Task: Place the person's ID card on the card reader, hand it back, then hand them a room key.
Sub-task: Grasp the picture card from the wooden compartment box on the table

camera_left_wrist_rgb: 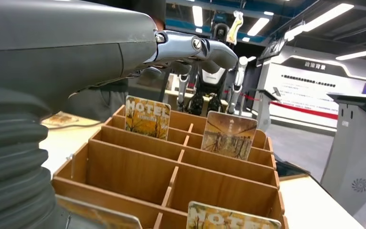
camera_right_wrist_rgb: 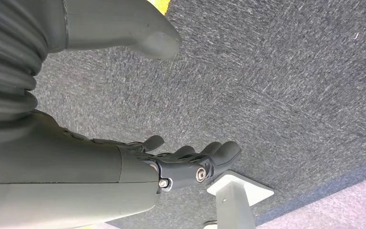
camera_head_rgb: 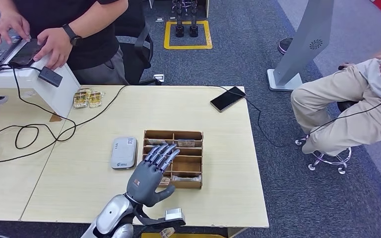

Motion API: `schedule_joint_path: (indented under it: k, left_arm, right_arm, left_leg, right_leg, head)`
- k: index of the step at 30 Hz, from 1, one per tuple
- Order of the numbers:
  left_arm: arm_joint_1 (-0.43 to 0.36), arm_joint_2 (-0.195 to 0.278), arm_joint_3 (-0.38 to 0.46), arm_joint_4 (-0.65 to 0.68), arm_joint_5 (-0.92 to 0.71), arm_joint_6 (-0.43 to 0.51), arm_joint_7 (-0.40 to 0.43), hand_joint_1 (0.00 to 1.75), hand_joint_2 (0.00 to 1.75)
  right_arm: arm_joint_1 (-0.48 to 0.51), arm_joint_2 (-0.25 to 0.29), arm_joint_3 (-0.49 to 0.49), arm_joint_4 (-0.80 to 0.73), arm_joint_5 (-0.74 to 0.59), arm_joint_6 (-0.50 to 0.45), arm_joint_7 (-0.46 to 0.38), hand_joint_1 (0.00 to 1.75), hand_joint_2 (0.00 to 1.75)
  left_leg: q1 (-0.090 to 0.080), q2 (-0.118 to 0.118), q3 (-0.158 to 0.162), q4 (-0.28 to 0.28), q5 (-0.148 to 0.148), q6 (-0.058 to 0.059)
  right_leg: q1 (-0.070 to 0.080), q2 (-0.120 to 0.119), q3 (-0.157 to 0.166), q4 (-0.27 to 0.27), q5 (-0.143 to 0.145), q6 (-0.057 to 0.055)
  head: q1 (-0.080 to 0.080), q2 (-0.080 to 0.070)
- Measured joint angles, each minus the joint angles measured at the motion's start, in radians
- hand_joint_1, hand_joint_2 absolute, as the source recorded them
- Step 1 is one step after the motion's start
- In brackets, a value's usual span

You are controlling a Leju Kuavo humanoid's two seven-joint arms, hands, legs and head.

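The left hand hovers over the near left part of the wooden card box, its fingers stretched forward side by side and its thumb out to the side, nothing held in it. From the left wrist, the box's compartments hold hotel room key cards standing upright, one reading HOTEL and another beside it, with more at the near edge. Just left of the box on the light wooden table lies the grey card reader. The right hand hangs over grey carpet, fingers stretched out and holding nothing. Farther back on the table lies a black phone on a cable. At the far left a person in black rests a hand on a dark device; whether that is the ID card I cannot tell. A second person sits at the right.
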Motion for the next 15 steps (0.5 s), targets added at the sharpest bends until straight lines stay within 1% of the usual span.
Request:
schedule_joint_path:
  k: [4, 15]
  left_arm:
    - [0.000, 0.002, -0.005, 0.002, 0.034, -0.005, -0.016, 0.00, 1.75]
    - [0.000, 0.011, -0.009, 0.002, 0.039, -0.011, -0.019, 0.00, 1.75]
  right_arm:
    - [0.000, 0.000, 0.000, 0.000, 0.000, 0.000, 0.000, 0.00, 1.75]
    - [0.000, 0.000, 0.000, -0.001, 0.004, 0.000, 0.000, 0.00, 1.75]
  left_leg:
    - [0.000, 0.000, 0.000, 0.000, 0.000, 0.000]
    - [0.000, 0.000, 0.000, 0.000, 0.000, 0.000]
  right_leg:
    - [0.000, 0.000, 0.000, 0.000, 0.000, 0.000]
    - [0.000, 0.000, 0.000, 0.000, 0.000, 0.000]
  head:
    - [0.000, 0.000]
    - [0.000, 0.000]
